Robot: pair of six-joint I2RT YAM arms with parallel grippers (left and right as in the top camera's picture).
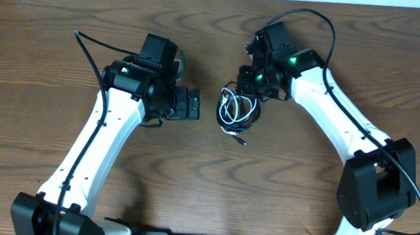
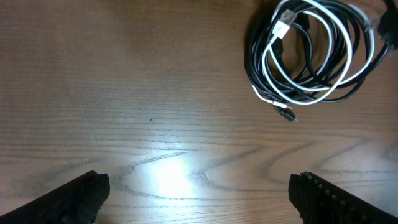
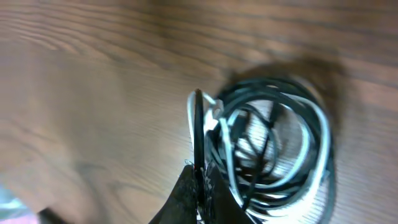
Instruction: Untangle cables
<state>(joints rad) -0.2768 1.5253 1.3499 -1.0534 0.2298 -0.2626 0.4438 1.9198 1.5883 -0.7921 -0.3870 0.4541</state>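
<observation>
Near the base edge, both arms reached out over the wooden table (image 1: 38, 142). The left gripper (image 1: 194, 104) hovered with its jaws spread wide and nothing in them, pointing at the cables (image 1: 237, 110) just beside it. Those cables sat mid-table in one coiled knot, the white cable (image 2: 283, 26) looped through the two black cables (image 2: 254, 59). No strand lay free, so the whole job was left to do. Beyond, the right gripper (image 1: 253, 89) sat at the coil's far edge, clamped tight; it may have nipped a loop, but the blurred wrist view left that unclear
</observation>
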